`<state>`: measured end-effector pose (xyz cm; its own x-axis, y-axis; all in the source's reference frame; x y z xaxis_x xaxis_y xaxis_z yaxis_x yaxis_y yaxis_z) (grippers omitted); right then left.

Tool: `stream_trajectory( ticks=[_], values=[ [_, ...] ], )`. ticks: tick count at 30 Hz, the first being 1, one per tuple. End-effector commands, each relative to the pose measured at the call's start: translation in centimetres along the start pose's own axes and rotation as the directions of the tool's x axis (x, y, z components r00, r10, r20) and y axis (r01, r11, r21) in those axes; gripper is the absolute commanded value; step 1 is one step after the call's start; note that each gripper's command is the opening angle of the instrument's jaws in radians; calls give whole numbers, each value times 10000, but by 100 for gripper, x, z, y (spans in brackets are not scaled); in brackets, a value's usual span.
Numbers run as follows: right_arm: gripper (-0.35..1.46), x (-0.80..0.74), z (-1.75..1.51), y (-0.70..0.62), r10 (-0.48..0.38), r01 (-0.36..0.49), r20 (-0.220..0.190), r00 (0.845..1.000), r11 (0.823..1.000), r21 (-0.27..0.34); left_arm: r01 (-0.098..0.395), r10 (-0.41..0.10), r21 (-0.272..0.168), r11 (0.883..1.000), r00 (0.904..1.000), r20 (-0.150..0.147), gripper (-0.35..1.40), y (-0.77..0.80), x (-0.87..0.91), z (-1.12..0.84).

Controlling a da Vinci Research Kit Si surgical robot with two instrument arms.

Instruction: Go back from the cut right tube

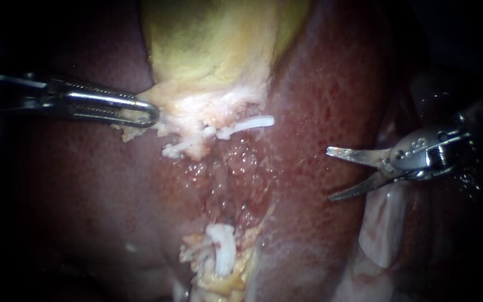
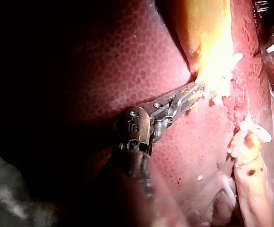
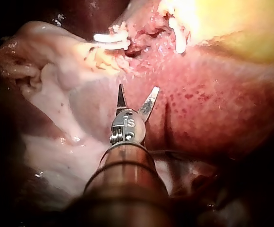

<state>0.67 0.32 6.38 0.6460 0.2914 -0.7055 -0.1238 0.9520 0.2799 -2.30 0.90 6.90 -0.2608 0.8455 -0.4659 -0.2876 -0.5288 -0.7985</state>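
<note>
The yellow-green gallbladder (image 1: 213, 50) hangs at the top, its pale lower edge carrying white clips (image 1: 247, 124). A second clipped stump (image 1: 222, 251) lies lower down, with raw red tissue between the two ends. My left instrument (image 1: 151, 114) is shut on the gallbladder's pale edge, also seen in the left wrist view (image 2: 196, 92). My right instrument (image 1: 330, 174) has two blades standing open, well to the right of the cut ends and touching nothing. In the right wrist view the open blades (image 3: 138, 90) sit short of the clips (image 3: 111, 40).
Red speckled liver (image 1: 331, 95) surrounds the site. Pale, glistening tissue folds (image 1: 381, 223) lie under and below my right instrument's blades. The far left and right of the endoscope view are dark.
</note>
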Motion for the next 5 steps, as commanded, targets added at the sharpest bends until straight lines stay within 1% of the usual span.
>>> stream_trajectory(
  ticks=[1, 5],
  values=[
    [145, 0, 0, 0, 4, -4, 3, 10000, 10000, -1, 1, -1, -12, 10000, 10000, 2, -35, 0, 0, 0],
    [143, 1, 0, 0, 7, -7, -6, 10000, 10000, 23, 2, -2, -28, 10000, 10000, 9, -35, 0, 0, -3]
  ],
)
